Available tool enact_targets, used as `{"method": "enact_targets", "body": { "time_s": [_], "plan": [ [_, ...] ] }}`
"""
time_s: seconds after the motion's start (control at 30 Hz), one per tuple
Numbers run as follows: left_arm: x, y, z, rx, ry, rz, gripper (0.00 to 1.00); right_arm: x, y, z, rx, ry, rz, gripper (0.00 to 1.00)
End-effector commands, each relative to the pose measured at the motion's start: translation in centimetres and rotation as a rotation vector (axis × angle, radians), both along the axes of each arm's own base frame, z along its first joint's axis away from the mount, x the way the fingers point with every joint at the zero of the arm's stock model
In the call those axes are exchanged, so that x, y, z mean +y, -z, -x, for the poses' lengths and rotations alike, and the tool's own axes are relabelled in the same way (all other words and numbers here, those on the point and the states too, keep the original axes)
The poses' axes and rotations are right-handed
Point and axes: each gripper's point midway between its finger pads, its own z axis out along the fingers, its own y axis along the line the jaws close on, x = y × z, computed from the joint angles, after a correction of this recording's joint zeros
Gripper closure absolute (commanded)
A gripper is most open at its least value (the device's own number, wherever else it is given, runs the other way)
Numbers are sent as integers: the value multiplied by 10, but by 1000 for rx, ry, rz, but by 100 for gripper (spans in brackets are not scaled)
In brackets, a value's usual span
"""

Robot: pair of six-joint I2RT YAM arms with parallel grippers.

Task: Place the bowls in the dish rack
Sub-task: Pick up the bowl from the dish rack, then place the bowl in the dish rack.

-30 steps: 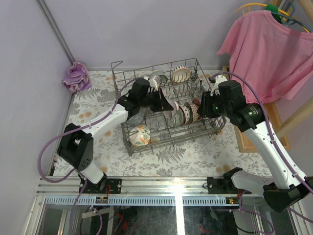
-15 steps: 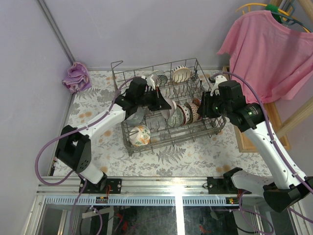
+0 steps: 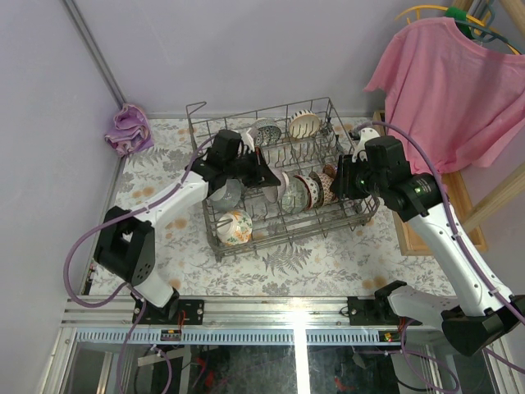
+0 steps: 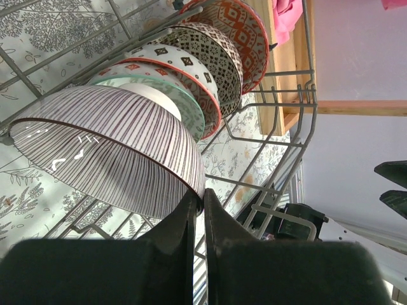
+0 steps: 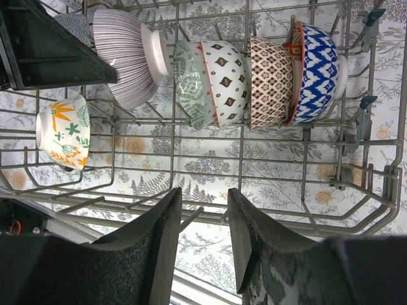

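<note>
The left gripper (image 4: 198,203) was squeezed tight shut. Its tips pressed against the rim of a striped bowl (image 4: 114,152). I could not tell if the thin rim was pinched between them.

That bowl was round and shiny, with thin dark lines running from rim to foot. It stood tipped on its edge in the middle of the dish rack (image 3: 287,232).

Behind it stood more bowls in a row, all on edge (like books on a shelf). They were a pale green bowl (image 5: 189,82), a white bowl with red diamonds (image 5: 226,79), a brown patterned bowl (image 5: 270,82) and a blue-and-white bowl (image 5: 318,73). The row ran from left to right across the rack. The open mouths faced the left arm's side and the feet faced the right.

A flowery bowl (image 5: 63,130) lay alone in the near left corner. The grey wire tines stood up between the bowls.

The right gripper (image 5: 203,197) hung over the near right side of the rack. Its jaws were partly apart, with nothing in them.

A leafy tablecloth (image 3: 164,164) lay under the rack. A purple cloth (image 3: 127,130) sat in the far left corner, and a pink shirt (image 3: 443,90) hung on the right.
</note>
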Motion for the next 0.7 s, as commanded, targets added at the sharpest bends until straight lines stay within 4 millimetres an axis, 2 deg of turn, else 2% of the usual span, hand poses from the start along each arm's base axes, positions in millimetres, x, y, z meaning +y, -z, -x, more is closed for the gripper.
{"method": "enact_targets", "body": {
  "time_s": [0.0,0.43,0.67],
  "plan": [
    [-3,9,11,61,70,16,100,3,-6,-2,-24,-4,-29,58],
    [1,40,24,162,107,-34,99,4,-5,-2,-24,-8,-33,59],
    [2,49,27,184,123,-49,99,3,-5,-1,-24,-7,-33,59]
  ]
}}
